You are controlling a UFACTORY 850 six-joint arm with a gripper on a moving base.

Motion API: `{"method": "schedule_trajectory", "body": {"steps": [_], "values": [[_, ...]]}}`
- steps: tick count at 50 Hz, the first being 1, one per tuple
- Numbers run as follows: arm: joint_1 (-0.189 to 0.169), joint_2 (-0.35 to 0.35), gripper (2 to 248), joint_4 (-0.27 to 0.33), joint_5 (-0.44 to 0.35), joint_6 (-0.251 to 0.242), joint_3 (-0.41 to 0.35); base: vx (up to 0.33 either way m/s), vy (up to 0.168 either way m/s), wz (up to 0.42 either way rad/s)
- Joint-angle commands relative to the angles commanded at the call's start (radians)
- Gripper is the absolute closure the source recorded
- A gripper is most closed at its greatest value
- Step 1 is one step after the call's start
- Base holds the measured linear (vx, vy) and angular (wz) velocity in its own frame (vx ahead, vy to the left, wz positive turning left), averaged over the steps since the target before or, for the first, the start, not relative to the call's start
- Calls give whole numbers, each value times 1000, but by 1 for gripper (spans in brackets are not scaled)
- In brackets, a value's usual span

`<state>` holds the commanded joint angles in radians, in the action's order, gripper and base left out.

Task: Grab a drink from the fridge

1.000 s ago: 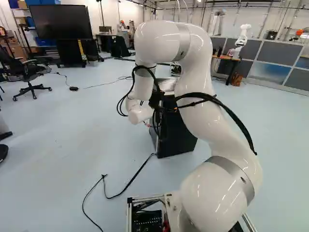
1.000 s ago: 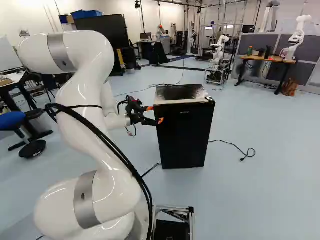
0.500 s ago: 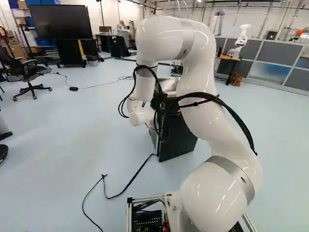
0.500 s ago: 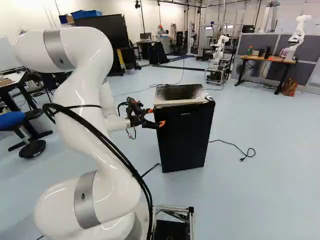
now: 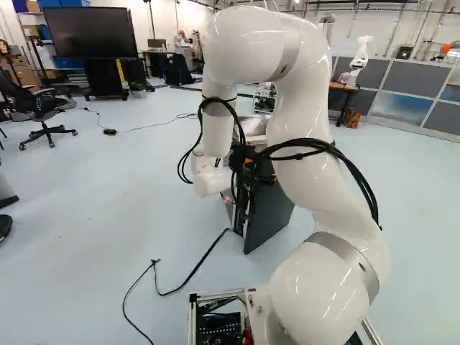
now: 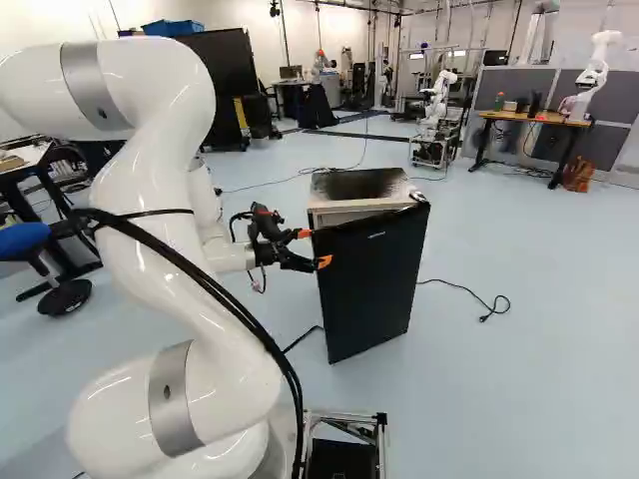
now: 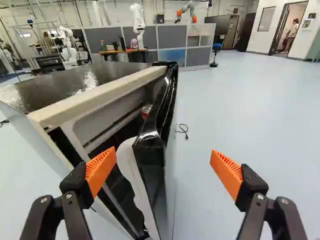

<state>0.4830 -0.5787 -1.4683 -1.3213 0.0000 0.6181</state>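
The left base view looks ahead and slightly down from behind the arm (image 5: 241,43), on its left; the right base view does so from its right. Both stand back from the fridge (image 6: 354,185), sharing it, the arm and the far-right desk (image 6: 534,118). The wrist view sits close to the fridge, facing its door (image 7: 152,160) edge-on, and also takes in the desk.

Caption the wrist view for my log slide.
Open gripper astride the edge of the ajar mini-fridge door, a red can visible inside.
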Motion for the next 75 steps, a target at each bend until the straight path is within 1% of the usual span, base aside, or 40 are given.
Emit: {"method": "schedule_trajectory", "body": {"steps": [14, 22, 45, 75], "values": [[42, 39, 3, -58, 0, 0, -90, 0, 0, 0], [57, 53, 3, -90, -5, 0, -124, 0, 0, 0], [61, 56, 3, -104, -7, 0, -132, 0, 0, 0], [61, 56, 3, -165, -7, 0, -132, 0, 0, 0]]}}
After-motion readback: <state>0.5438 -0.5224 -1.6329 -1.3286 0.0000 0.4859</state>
